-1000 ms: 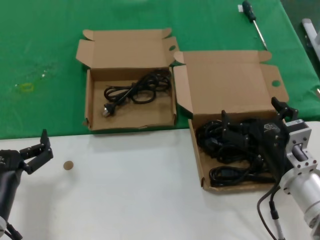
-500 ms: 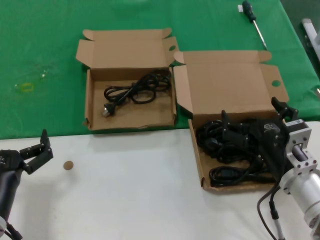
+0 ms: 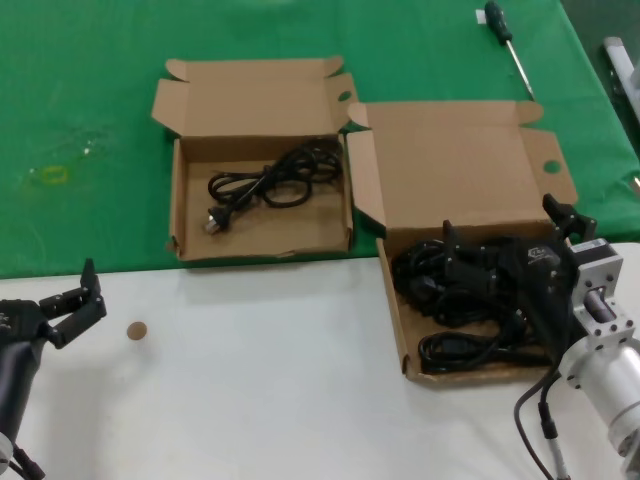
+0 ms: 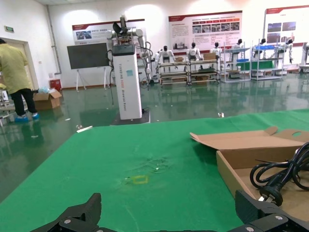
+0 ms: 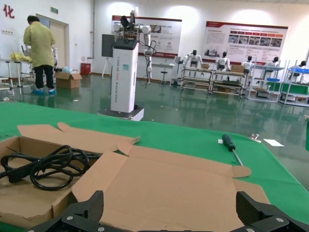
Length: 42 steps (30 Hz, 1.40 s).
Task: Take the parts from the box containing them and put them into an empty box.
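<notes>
The right gripper (image 3: 505,250), fingers spread, hangs directly over the black coiled power cords (image 3: 460,300) in the wide brown cardboard box (image 3: 400,320). The smaller brown cardboard tray (image 3: 180,215) lies to its left. The left gripper (image 3: 70,300), also spread, waits well apart.

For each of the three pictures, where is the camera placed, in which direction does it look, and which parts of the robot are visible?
Head view: from above, looking forward and down at both boxes; left gripper waits above the white table, right gripper is over the wider box.
Left wrist view: low, facing across the green cloth; its open fingertips show.
Right wrist view: low, facing the wider box's lid; its open fingertips show.
Shared: all show the smaller box holding one cord.
</notes>
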{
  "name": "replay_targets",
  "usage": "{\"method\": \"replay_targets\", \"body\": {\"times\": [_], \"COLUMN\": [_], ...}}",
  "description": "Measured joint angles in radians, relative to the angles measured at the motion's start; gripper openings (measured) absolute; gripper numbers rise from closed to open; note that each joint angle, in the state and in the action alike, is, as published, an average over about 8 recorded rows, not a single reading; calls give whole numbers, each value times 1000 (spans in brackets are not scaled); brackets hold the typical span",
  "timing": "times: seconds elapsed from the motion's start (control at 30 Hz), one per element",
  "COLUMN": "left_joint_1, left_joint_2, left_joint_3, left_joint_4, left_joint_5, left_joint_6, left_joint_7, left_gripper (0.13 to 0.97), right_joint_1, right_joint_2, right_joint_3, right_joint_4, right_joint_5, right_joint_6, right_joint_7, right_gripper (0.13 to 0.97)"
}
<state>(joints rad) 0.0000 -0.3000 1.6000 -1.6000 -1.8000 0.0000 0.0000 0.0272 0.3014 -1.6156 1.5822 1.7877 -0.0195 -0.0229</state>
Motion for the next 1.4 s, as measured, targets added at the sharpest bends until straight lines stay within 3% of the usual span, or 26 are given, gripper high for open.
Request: {"method": "replay_targets", "body": {"times": [1.4], "left_joint_1": [0], "left_joint_2": [0], "left_joint_3": [0], "left_joint_4": [0], "left_joint_5": [0], "left_joint_6": [0], "left_joint_7": [0], "left_gripper": [966], "right_joint_1": [0], "right_joint_2": [0], "right_joint_3": [0], "right_joint_4": [0], "right_joint_5": [0], "right_joint_6": [0], "right_joint_7": [0], "right_gripper": [966]}}
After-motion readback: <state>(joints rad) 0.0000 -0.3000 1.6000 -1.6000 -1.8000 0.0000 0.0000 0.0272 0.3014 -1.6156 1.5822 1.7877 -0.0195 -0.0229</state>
